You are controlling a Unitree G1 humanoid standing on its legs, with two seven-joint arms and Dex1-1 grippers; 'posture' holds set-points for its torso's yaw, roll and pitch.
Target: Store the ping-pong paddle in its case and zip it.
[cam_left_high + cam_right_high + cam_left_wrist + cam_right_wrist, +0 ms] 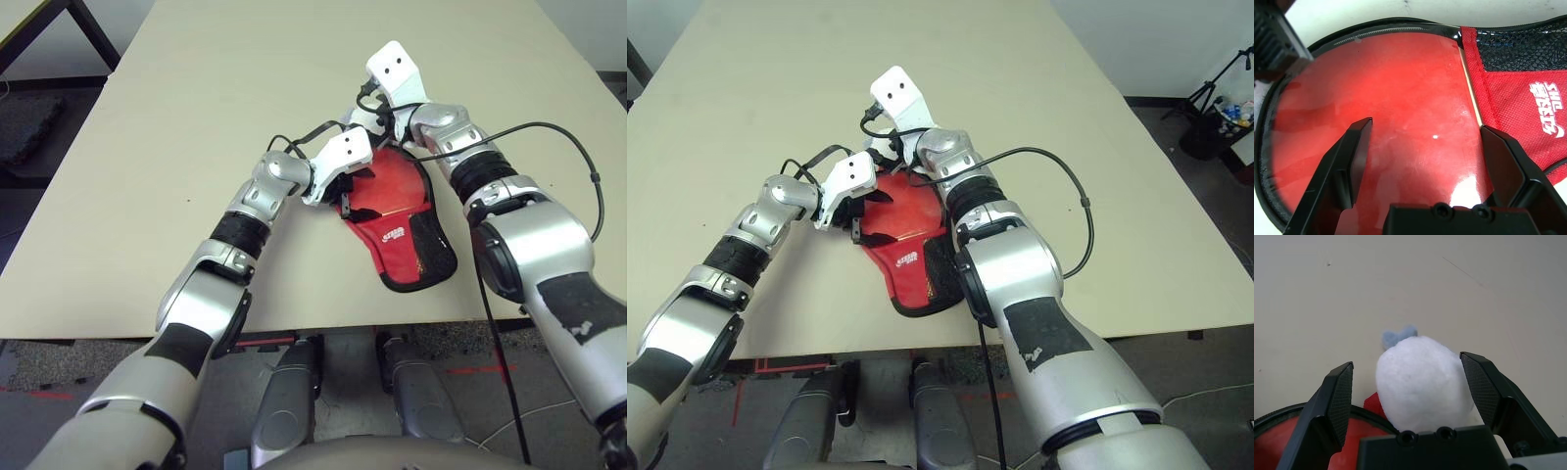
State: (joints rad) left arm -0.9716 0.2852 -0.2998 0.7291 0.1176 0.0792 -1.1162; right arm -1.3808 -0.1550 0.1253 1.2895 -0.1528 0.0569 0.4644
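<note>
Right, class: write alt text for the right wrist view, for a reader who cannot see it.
A fluffy white pom-pom sits between the open black fingers of the right gripper, with a small grey-blue tuft at its far end. Below it curves the black zipper rim of the red case, which lies on a plain beige table.
</note>
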